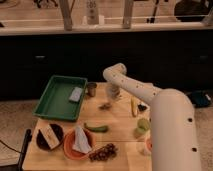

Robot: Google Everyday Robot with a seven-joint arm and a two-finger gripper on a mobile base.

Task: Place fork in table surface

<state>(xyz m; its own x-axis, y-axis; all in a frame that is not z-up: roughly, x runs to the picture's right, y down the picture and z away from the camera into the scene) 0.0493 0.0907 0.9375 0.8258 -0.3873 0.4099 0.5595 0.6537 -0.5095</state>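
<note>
Camera view: gripper (114, 93) hangs above table surface (120, 125), right of metal cup (91, 89); it is closed; whether it holds anything cannot be told. Fork (105, 106) lies on the planks near it.

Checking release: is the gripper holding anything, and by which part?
Cannot tell for sure. The gripper hangs above the table surface; the fork seems to lie on the wood just beneath it.

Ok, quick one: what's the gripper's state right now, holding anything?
Gripper: over the light tan plank tabletop, right by the small dark grey-brown fork; it is closed; whether it is holding anything cannot be told.
</note>
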